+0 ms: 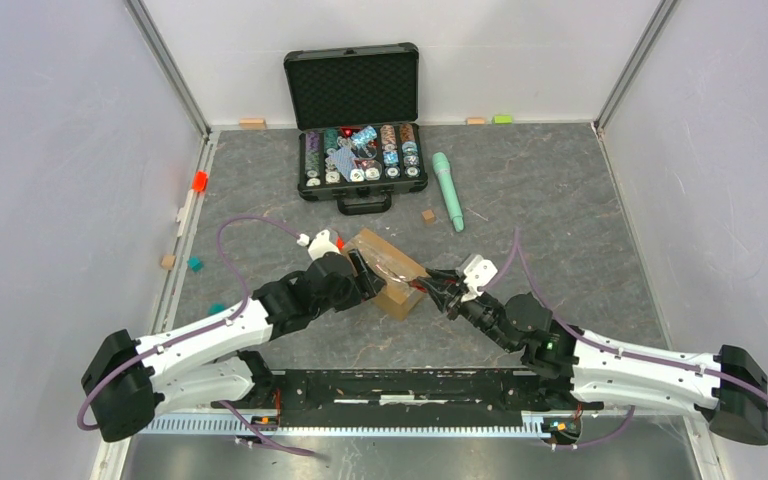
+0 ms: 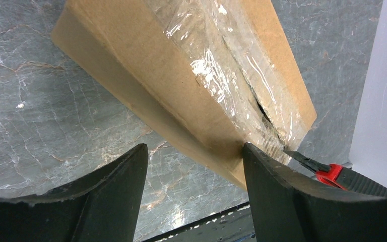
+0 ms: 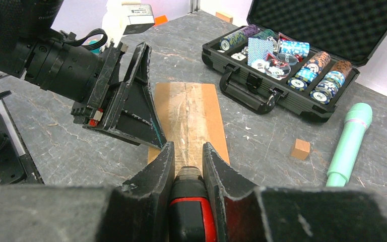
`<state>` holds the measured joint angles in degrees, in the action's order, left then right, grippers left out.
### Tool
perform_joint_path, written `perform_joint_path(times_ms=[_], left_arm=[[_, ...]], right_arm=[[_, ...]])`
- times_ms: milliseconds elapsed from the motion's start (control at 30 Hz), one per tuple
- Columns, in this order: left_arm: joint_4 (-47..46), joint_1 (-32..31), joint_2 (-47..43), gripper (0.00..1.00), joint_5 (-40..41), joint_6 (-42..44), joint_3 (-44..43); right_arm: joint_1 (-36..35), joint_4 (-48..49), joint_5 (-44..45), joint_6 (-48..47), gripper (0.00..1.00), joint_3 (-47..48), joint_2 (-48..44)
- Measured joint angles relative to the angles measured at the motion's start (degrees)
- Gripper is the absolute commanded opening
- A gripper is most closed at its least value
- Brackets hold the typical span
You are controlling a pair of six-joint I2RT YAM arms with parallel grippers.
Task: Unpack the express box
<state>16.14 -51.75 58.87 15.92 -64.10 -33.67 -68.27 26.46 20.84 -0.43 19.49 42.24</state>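
Note:
The express box [image 1: 392, 270] is a small brown carton with glossy tape along its top seam, lying mid-table. In the left wrist view the box [image 2: 146, 60] shows a dark slit [image 2: 263, 110] in the tape near its end. My left gripper [image 1: 365, 272] is open, and its right finger [image 2: 272, 181] rests against the box's top edge. My right gripper [image 1: 430, 290] is shut on a red and black box cutter [image 3: 191, 206]. The blade tip [image 2: 298, 158] sits at the box's taped end. The box [image 3: 191, 108] lies straight ahead of my right gripper [image 3: 188, 151].
An open black case of poker chips [image 1: 360, 150] stands at the back. A green microphone [image 1: 448, 190] and a small wooden cube [image 1: 428, 215] lie right of it. Small coloured blocks [image 1: 198, 181] sit along the left wall. The black base rail [image 1: 400, 390] runs along the near edge.

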Motion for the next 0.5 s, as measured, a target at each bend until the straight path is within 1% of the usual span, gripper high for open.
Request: perform_joint_path(times_ms=[200, 500], left_arm=[[-0.5, 0.0, 0.4, 0.75, 0.0, 0.0, 0.0], [-1.1, 0.0, 0.9, 0.75, -0.1, 0.0, 0.0]], right_arm=[[-0.3, -2.9, 0.0, -1.4, 0.0, 2.2, 0.9], [-0.6, -3.7, 0.0, -2.9, 0.0, 2.9, 1.4]])
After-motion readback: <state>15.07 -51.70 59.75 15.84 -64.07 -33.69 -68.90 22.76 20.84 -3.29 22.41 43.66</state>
